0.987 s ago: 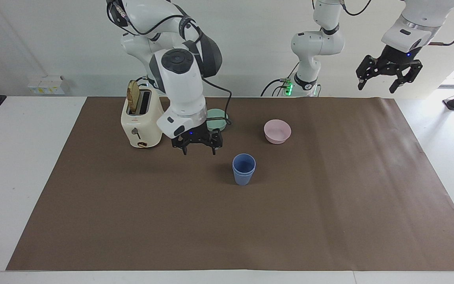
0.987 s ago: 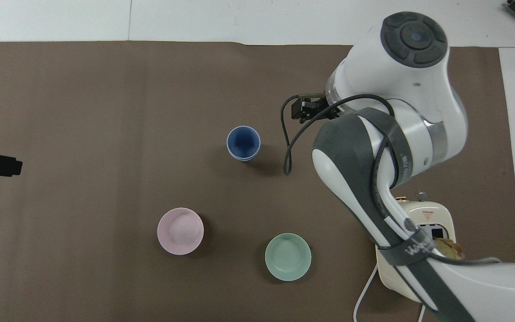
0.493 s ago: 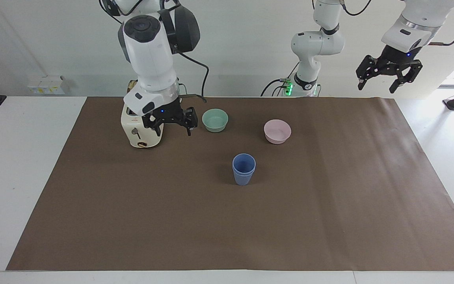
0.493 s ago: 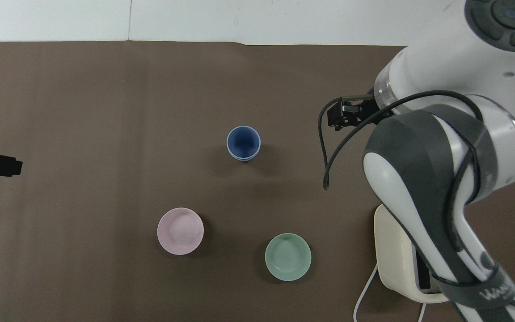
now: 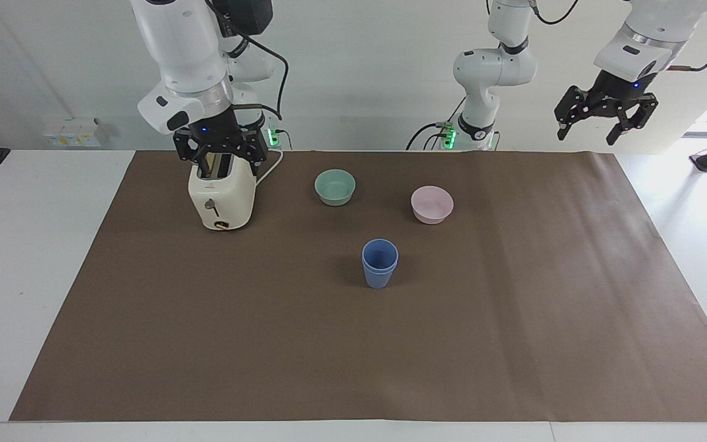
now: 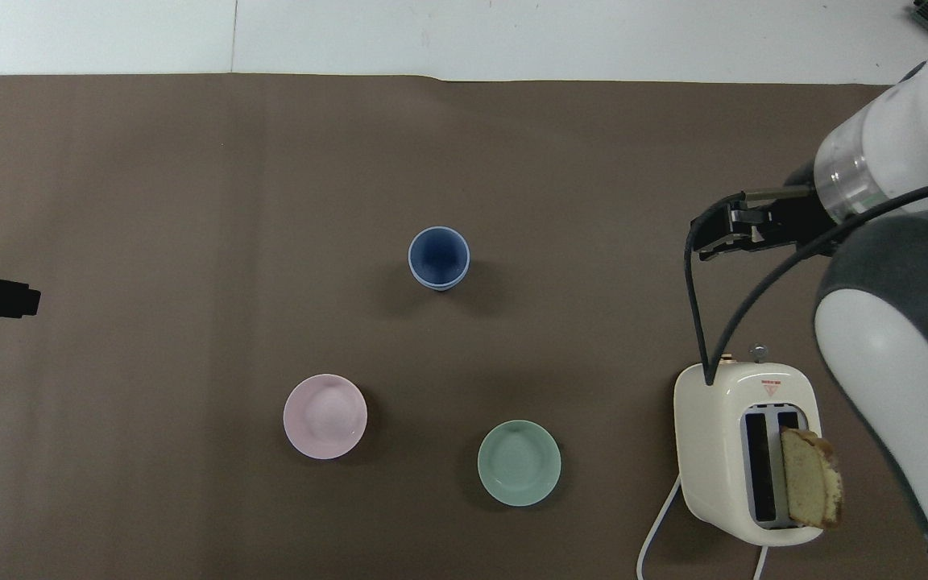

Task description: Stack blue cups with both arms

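1. The blue cups stand nested, one inside the other, mid-table, well clear of every edge; the job looks done.
2. My right gripper, fingers spread and empty, hangs high beside the toaster, on the cups' side; dropping would clear the bread slice.
3. My left gripper, spread and empty, waits above the middle of the table's side.

Matte periwinkle plastic blue cups nested, smooth mint-green bowl with a slight sheen, matte pale pink bowl, glossy cream toaster, flat brown paper-like table cover faintly creased, shiny white arm shells with black grippers.
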`<state>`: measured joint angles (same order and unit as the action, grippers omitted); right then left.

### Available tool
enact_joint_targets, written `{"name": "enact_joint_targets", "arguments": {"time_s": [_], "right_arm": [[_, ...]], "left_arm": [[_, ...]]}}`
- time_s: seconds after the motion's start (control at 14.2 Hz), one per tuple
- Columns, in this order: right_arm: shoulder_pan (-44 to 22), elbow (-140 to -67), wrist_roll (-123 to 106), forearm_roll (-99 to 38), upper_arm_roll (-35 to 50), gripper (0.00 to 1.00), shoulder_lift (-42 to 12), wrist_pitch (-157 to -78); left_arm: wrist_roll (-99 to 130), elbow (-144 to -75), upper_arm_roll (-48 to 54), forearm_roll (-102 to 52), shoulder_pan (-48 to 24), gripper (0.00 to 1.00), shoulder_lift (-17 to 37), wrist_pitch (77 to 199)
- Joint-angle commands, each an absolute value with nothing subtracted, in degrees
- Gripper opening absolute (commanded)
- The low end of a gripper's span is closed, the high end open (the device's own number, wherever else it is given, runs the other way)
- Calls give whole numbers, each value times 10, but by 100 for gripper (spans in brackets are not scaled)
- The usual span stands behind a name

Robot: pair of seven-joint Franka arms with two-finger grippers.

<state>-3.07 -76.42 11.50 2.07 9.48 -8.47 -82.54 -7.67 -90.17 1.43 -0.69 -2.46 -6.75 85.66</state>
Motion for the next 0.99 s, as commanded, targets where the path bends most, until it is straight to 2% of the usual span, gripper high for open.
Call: {"name": "enact_joint_targets", "arguments": {"time_s": [0.0, 0.14, 0.56, 0.92], "right_arm": [[4, -779, 48, 27, 101, 100, -63, -813], [22, -802, 23, 19, 101, 100, -49, -812], [21, -857, 33, 1, 101, 100, -3, -819], [22, -856, 35, 1, 100, 100, -1, -830]], "left_arm": [[-79, -905, 18, 1, -19, 100, -75, 850], [-80, -905, 18, 1, -19, 100, -76, 850], [-80, -905, 18, 1, -18, 100, -75, 850], [-80, -905, 18, 1, -18, 100, -76, 850]]}}
